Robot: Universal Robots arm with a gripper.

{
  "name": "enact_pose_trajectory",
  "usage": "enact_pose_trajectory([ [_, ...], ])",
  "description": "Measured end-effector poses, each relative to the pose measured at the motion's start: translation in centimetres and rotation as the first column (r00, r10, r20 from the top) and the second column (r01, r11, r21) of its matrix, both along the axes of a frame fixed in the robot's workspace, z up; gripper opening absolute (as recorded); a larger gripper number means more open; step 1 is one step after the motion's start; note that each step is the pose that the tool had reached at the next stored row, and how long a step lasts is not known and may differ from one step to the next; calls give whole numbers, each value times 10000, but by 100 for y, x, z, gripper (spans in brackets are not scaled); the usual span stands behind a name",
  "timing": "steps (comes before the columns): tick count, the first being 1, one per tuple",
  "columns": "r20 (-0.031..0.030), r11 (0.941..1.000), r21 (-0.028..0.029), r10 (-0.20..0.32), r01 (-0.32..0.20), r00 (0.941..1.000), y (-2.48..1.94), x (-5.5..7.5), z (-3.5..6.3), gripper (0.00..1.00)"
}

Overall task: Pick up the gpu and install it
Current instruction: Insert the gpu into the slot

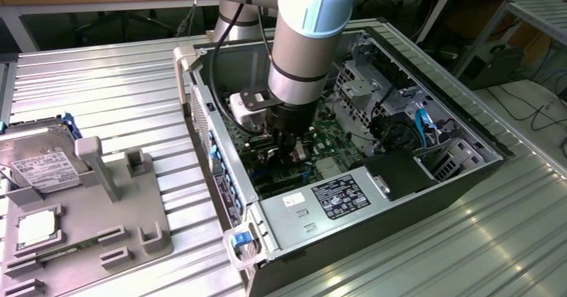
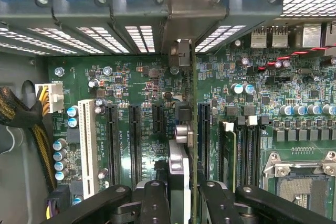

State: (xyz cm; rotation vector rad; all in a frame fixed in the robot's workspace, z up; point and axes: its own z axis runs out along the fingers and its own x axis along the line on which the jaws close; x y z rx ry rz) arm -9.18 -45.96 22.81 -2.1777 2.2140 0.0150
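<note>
My gripper reaches down into the open computer case, shut on the gpu. In the wrist view the gpu stands edge-on between my black fingers, a thin card with silver parts on one face. Its far end reaches a metal bracket at the case's slotted rear wall. The card sits over the green motherboard, in line with a black expansion slot. Whether its lower edge is in the slot is hidden.
Other black slots and a white slot lie beside the card. The CPU socket and a yellow-black cable bundle flank it. Outside the case, a grey fixture holds a hard drive and a small square chip.
</note>
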Motion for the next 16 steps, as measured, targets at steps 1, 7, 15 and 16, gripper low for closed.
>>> enact_pose_trajectory([
  [1, 0, 10000, 0, 0, 0, 10000, 0, 0, 0, 28],
  [7, 7, 10000, 4, 0, 0, 10000, 2, 0, 37, 35],
  [15, 35, 10000, -16, 0, 0, 10000, 2, 0, 282, 35],
  [16, 37, 10000, -19, 0, 0, 10000, 2, 0, 322, 35],
])
